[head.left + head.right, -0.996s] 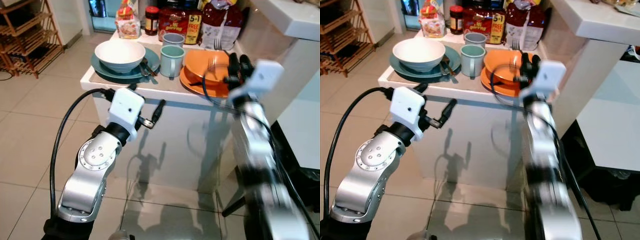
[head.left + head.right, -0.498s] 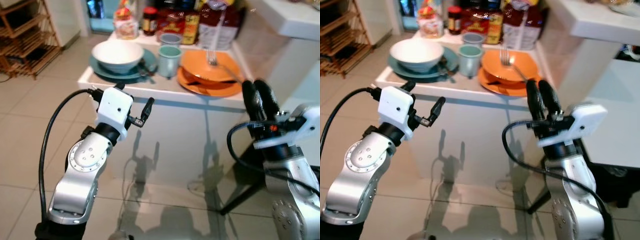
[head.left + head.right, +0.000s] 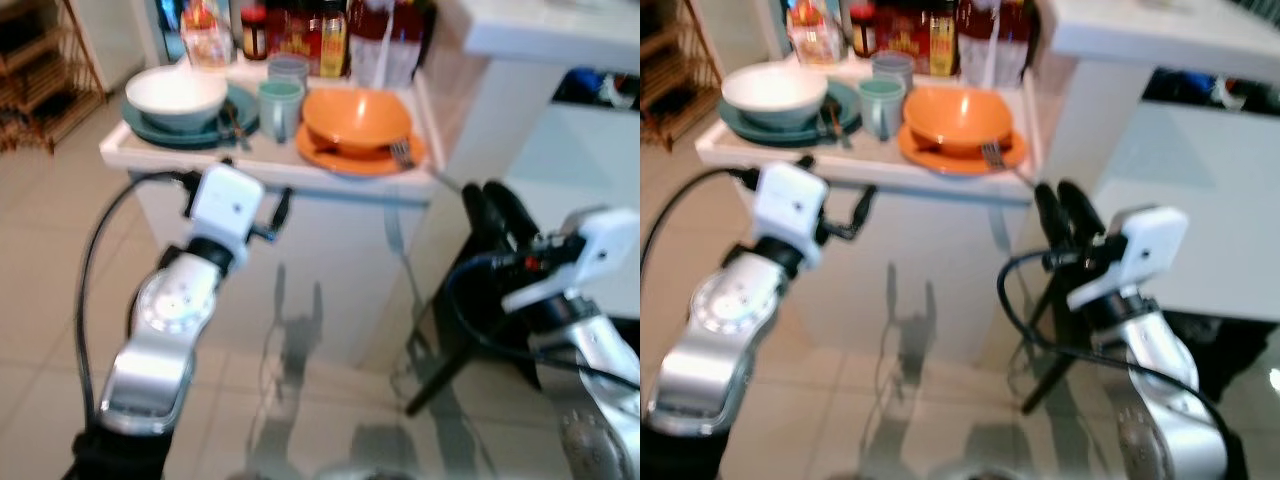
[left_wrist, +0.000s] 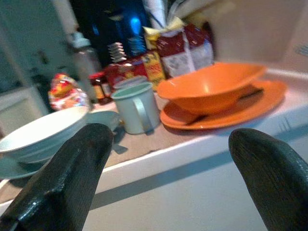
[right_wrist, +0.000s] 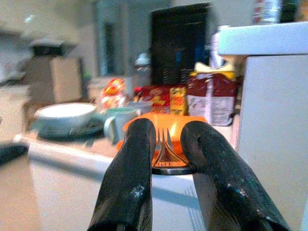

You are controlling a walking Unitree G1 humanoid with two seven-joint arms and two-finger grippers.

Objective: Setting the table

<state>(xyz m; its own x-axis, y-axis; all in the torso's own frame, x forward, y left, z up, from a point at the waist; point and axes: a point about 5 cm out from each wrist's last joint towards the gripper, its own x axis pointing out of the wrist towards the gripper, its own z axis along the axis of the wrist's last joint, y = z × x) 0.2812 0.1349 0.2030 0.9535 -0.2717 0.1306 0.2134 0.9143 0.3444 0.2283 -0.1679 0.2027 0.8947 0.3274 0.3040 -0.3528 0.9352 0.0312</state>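
Head views: the right gripper point(image 3: 1065, 205), reaching over the orange plate point(image 3: 325, 152) 1.0 s ago, has drawn back off the counter point(image 3: 135, 155) with a fork point(image 3: 990, 154) pinched between near-closed fingers; the left gripper point(image 3: 275, 208), at 9 o'clock from it, hangs empty below the edge, so 1 utensil looks ready to carry. Left wrist view: fingers point(image 4: 67, 173) spread wide, orange bowl point(image 4: 209, 86) and mug point(image 4: 136, 106) beyond. Right wrist view: tines between the fingers point(image 5: 132, 163); a white wall crowds the 3 o'clock side, open floor at 8 o'clock.
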